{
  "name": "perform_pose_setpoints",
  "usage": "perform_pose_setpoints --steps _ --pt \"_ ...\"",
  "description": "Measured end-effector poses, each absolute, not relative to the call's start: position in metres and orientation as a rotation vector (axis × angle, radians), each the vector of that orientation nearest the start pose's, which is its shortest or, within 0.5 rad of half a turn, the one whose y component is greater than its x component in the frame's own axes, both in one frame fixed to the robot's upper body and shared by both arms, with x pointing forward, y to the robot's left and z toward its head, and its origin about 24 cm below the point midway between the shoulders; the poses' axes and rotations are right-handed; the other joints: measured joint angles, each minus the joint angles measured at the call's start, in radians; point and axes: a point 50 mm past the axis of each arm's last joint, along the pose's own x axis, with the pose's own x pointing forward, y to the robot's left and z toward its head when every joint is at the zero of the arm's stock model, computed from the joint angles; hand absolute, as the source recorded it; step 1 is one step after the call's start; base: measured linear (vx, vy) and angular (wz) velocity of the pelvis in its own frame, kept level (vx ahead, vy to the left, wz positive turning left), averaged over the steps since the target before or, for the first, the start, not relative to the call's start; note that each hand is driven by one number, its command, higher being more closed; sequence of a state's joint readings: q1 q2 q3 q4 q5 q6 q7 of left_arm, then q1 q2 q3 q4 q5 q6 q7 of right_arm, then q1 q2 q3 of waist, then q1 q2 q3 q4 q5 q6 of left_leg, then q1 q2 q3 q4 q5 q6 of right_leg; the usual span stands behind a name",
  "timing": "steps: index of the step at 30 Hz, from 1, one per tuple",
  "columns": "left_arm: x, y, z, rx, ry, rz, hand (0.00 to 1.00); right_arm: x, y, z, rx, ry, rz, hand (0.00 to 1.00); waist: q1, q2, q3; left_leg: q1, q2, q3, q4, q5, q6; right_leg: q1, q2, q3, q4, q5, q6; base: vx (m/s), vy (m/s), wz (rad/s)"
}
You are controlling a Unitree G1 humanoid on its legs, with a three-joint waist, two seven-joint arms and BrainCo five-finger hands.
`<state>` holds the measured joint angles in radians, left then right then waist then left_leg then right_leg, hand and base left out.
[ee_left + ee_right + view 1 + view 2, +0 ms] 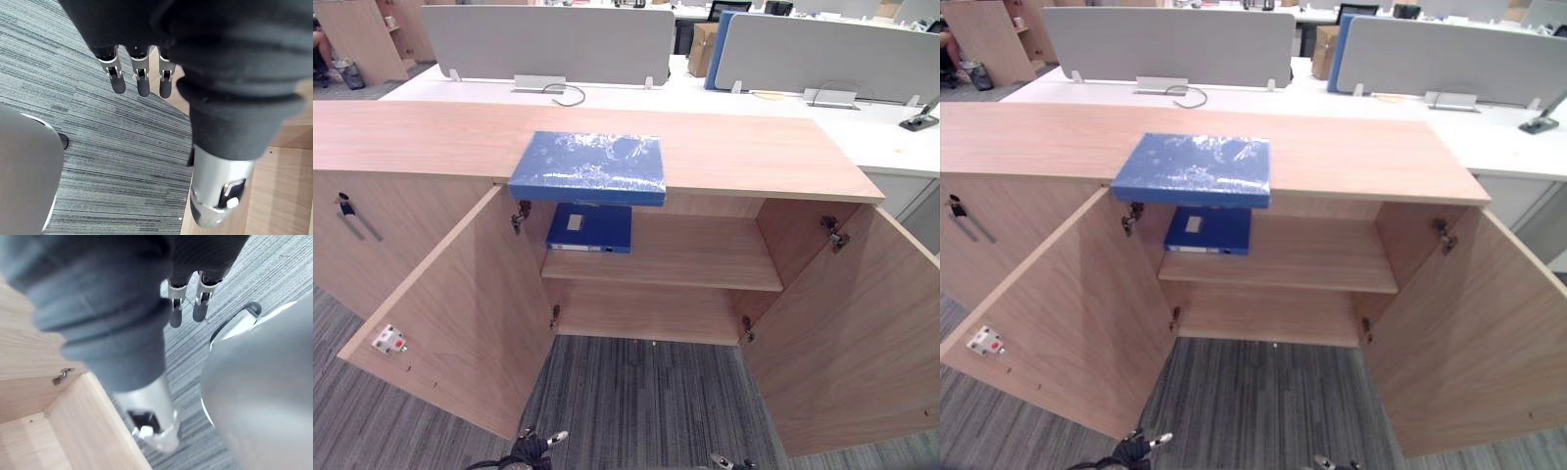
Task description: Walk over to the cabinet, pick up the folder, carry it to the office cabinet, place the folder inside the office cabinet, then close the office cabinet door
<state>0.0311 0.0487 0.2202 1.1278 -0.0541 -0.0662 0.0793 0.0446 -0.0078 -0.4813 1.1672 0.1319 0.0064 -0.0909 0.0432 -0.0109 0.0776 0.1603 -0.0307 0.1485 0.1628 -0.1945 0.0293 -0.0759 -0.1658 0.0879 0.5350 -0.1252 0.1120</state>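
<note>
A blue folder [590, 164] in shiny wrap lies flat on the wooden cabinet's top [754, 147], its front edge jutting out over the open compartment. On the shelf [705, 257] just below it lies a second blue folder [591, 228]. Both cabinet doors stand wide open, the left door [460, 313] and the right door [852, 333]. My left hand [143, 83] hangs low over the carpet, fingers straight and holding nothing. My right hand [200, 303] hangs the same way, fingers relaxed and empty. Both hands are well short of the cabinet.
Grey striped carpet [636, 401] lies between the two open doors. To the left, a closed cabinet section carries a metal handle [352, 217]. Behind the cabinet stand white desks [636, 93] with grey partition screens [548, 44] and a cardboard box [703, 47].
</note>
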Motion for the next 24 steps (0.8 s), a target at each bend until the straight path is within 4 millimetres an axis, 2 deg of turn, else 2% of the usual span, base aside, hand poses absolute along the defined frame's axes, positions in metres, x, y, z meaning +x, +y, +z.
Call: perform_pose_setpoints --steps 2,3,5,7,8,9,10,11,14,16,17,19,20,22,24 --pt "0.098 0.197 -0.163 -0.092 1.084 0.35 0.0 0.073 -0.203 -0.17 0.327 1.167 -0.597 0.0 -0.006 0.004 0.0 0.013 0.004 0.003 -0.019 0.001 0.001 -0.015 -0.008 -0.065 0.022 -0.047 -0.013 0.05 -0.027 -0.14" --pt "0.098 0.197 -0.163 -0.097 1.085 0.354 0.0 0.075 -0.204 -0.169 0.314 1.158 -0.588 0.0 -0.007 0.008 0.003 0.014 0.015 -0.001 -0.031 0.0 0.001 -0.036 0.003 -0.098 0.02 -0.089 -0.019 0.06 -0.104 -0.11" --pt "0.1 0.194 -0.163 -0.113 1.082 0.358 0.0 0.08 -0.208 -0.167 0.3 1.139 -0.587 0.0 -0.014 0.029 0.014 0.016 0.049 -0.017 -0.046 0.0 -0.001 -0.086 0.05 -0.149 0.006 -0.116 -0.03 0.06 -0.183 0.03" --pt "0.1 0.191 -0.163 -0.124 1.083 0.36 0.0 0.085 -0.209 -0.165 0.281 1.122 -0.57 0.0 -0.023 0.034 0.024 0.023 0.072 -0.032 -0.051 -0.002 -0.023 -0.12 0.069 -0.171 -0.068 -0.107 -0.034 0.1 -0.21 0.23" --pt "0.1 0.194 -0.163 -0.13 1.08 0.374 0.0 0.085 -0.207 -0.165 0.266 1.122 -0.551 0.0 -0.024 0.021 0.035 0.048 0.064 -0.037 -0.05 -0.015 -0.046 -0.112 0.055 -0.166 -0.158 -0.062 -0.047 0.11 -0.191 0.18" --pt "0.1 0.195 -0.163 -0.135 1.078 0.385 0.0 0.084 -0.205 -0.165 0.262 1.128 -0.543 0.0 -0.025 0.013 0.039 0.061 0.057 -0.044 -0.049 -0.023 -0.057 -0.105 0.044 -0.167 -0.154 0.009 -0.049 0.18 -0.256 0.12" --pt "0.098 0.186 -0.164 -0.165 1.09 0.384 0.0 0.086 -0.211 -0.164 0.227 1.122 -0.528 0.0 -0.025 0.039 0.031 0.067 0.078 -0.052 -0.046 -0.028 -0.064 -0.098 0.061 -0.178 -0.131 -0.018 -0.057 0.21 -0.259 0.07" --pt "0.096 0.182 -0.165 -0.182 1.095 0.386 0.0 0.088 -0.213 -0.163 0.218 1.114 -0.526 0.0 -0.026 0.054 0.025 0.068 0.09 -0.057 -0.049 -0.03 -0.067 -0.103 0.069 -0.191 -0.121 -0.041 -0.065 0.27 -0.301 0.19" --pt "0.098 0.181 -0.165 -0.208 1.088 0.409 0.0 0.086 -0.213 -0.164 0.231 1.121 -0.538 0.0 -0.027 0.055 0.026 0.086 0.143 -0.108 -0.073 -0.02 -0.082 -0.078 0.113 -0.245 -0.109 -0.094 -0.098 0.21 -0.258 0.35" --pt "0.097 0.182 -0.165 -0.214 1.089 0.42 0.0 0.084 -0.212 -0.164 0.237 1.13 -0.544 0.0 -0.031 0.055 0.024 0.089 0.17 -0.133 -0.062 -0.02 -0.085 -0.038 0.132 -0.276 -0.138 -0.101 -0.111 0.19 -0.207 0.42" --pt "0.097 0.183 -0.165 -0.219 1.087 0.428 0.0 0.081 -0.212 -0.165 0.257 1.137 -0.564 0.0 -0.032 0.053 0.025 0.079 0.187 -0.155 -0.018 -0.024 -0.101 0.006 0.144 -0.302 -0.177 -0.101 -0.113 0.3 -0.231 0.56" --pt "0.098 0.185 -0.164 -0.226 1.068 0.44 0.0 0.078 -0.211 -0.166 0.26 1.147 -0.565 0.0 -0.028 0.052 0.023 0.012 0.21 -0.154 0.151 -0.056 -0.155 0.071 0.16 -0.328 -0.238 -0.097 -0.119 0.3 -0.199 0.48" --pt "0.1 0.19 -0.161 -0.232 1.043 0.464 0.0 0.078 -0.21 -0.166 0.251 1.147 -0.554 0.0 -0.025 0.05 0.024 -0.1 0.228 -0.152 0.409 -0.069 -0.18 0.12 0.171 -0.339 -0.286 -0.091 -0.129 0.19 -0.072 0.22" --pt "0.098 0.193 -0.16 -0.244 1.031 0.485 0.0 0.078 -0.209 -0.166 0.253 1.147 -0.552 0.0 -0.012 0.05 0.024 -0.214 0.261 -0.112 0.665 -0.074 -0.177 0.185 0.184 -0.342 -0.335 -0.082 -0.138 0.23 -0.044 -0.02" --pt "0.103 0.194 -0.158 -0.239 1.009 0.475 0.0 0.077 -0.208 -0.167 0.257 1.152 -0.554 0.0 0.0 0.044 0.027 -0.272 0.267 -0.052 0.723 -0.092 -0.153 0.244 0.18 -0.331 -0.367 -0.081 -0.138 0.26 0.065 -0.17"
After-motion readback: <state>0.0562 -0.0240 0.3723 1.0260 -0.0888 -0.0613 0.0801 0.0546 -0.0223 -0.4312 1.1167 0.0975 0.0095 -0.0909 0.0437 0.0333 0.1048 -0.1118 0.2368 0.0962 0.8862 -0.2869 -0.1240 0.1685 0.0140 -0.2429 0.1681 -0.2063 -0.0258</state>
